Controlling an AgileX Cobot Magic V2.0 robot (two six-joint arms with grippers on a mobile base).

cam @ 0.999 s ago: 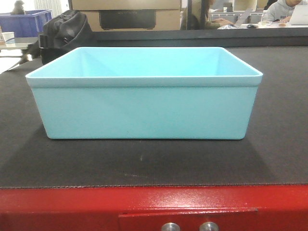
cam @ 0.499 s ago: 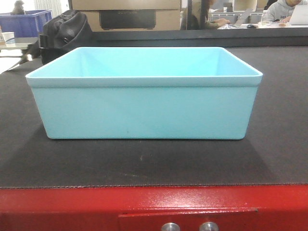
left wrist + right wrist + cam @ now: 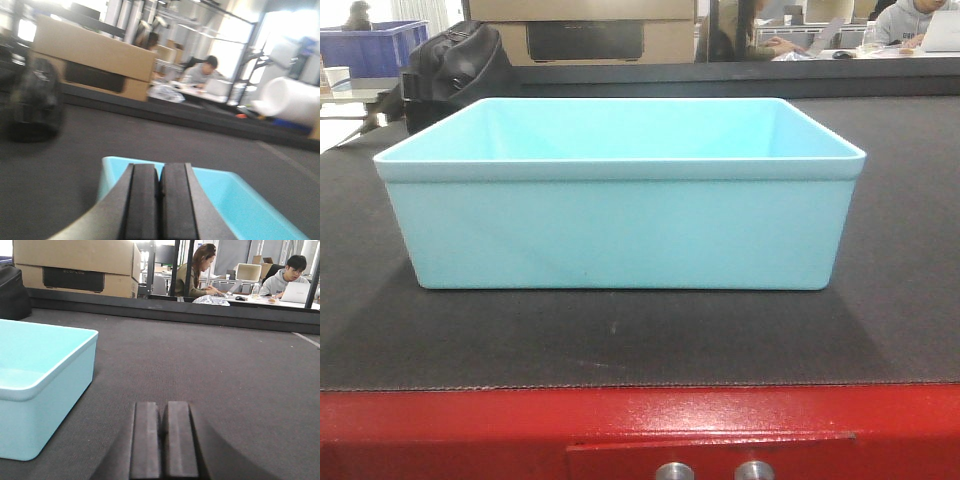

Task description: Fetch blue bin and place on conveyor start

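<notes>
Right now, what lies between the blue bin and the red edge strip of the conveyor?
Nothing: in the front-facing view only bare dark belt separates the blue bin from the red edge strip.

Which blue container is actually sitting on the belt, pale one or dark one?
The pale turquoise bin, resting flat on the dark belt just behind the red edge strip. The dark royal-blue crate stands far off at back left, beyond the belt.

belt: dark conveyor start (image 3: 900, 300) | on it: blue bin (image 3: 620, 225), black bag (image 3: 450, 65)
</notes>
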